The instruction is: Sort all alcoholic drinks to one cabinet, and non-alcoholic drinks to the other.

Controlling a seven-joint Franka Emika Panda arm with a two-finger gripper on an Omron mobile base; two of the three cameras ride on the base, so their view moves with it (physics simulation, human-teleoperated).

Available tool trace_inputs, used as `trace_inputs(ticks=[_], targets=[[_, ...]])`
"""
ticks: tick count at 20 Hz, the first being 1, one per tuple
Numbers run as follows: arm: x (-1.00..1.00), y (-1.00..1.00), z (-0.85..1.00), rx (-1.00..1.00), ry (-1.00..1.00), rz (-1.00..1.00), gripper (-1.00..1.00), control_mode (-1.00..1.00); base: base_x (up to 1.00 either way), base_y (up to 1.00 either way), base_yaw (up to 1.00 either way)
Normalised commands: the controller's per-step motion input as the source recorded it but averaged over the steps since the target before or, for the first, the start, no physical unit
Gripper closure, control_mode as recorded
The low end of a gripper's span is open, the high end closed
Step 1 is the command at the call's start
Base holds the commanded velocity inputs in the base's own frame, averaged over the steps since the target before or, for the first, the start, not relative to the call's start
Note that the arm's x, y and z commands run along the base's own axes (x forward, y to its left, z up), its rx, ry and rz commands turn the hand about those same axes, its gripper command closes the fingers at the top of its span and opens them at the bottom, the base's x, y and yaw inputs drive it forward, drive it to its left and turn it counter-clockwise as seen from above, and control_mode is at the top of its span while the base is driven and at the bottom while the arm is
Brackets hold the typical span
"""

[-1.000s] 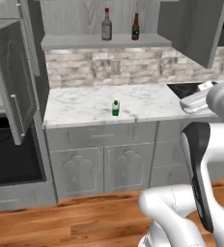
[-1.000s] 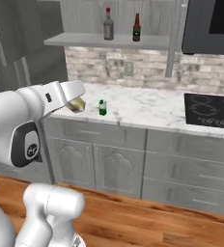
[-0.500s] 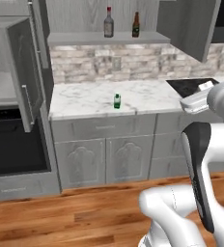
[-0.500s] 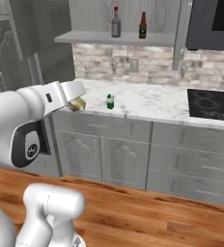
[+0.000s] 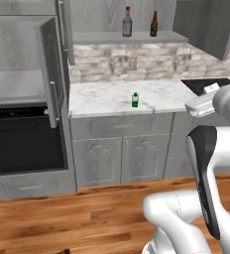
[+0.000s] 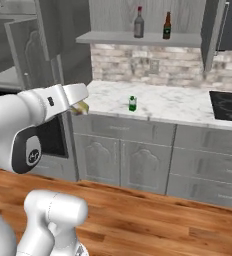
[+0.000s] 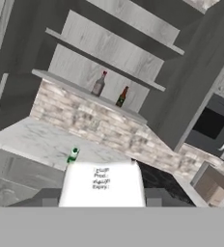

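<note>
My gripper (image 7: 101, 202) is shut on the cream-yellow carton (image 7: 102, 185), which shows as a yellowish bit under the hand (image 6: 81, 106) in the right base view. The green and white carton (image 5: 135, 99) (image 6: 132, 103) (image 7: 73, 155) stands upright on the marble counter (image 5: 102, 96). The clear-grey bottle (image 5: 127, 22) (image 6: 139, 23) (image 7: 99, 84) and the brown bottle (image 5: 154, 25) (image 6: 166, 26) (image 7: 122, 97) stand side by side on the wide cabinet's long shelf (image 5: 107, 37). The narrower cabinet niche (image 5: 13, 84) is at the left with its door (image 5: 50, 74) open.
A black built-in oven (image 5: 23, 144) sits below the niche. A black cooktop (image 5: 206, 84) (image 6: 228, 105) lies at the counter's right end. The wide cabinet's right door (image 5: 206, 25) hangs open. Grey base cabinets front a wooden floor (image 5: 62, 218).
The whole picture has shifted right as the base backed away and turned left, bringing the oven unit and its open niche further into view. The carton stays in the grip.
</note>
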Motion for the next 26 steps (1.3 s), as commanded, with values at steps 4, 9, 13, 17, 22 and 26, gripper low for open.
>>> trace_inputs(ticks=[4,9,13,17,22,26], targets=[[0.00,0.00,0.00,0.00,0.00,0.00,1.00,1.00,-0.28,0.58,0.03],[0.00,0.00,0.00,0.00,0.00,0.00,1.00,1.00,-0.29,0.57,0.03],[0.00,0.00,0.00,0.00,0.00,0.00,1.00,1.00,-0.27,0.62,0.04],[0.00,0.00,0.00,0.00,0.00,0.00,1.00,1.00,-0.24,0.62,0.04],[0.00,0.00,0.00,0.00,0.00,0.00,1.00,1.00,-0.17,0.60,0.04],[0.00,0.00,0.00,0.00,0.00,0.00,1.00,1.00,-0.01,0.52,0.03]])
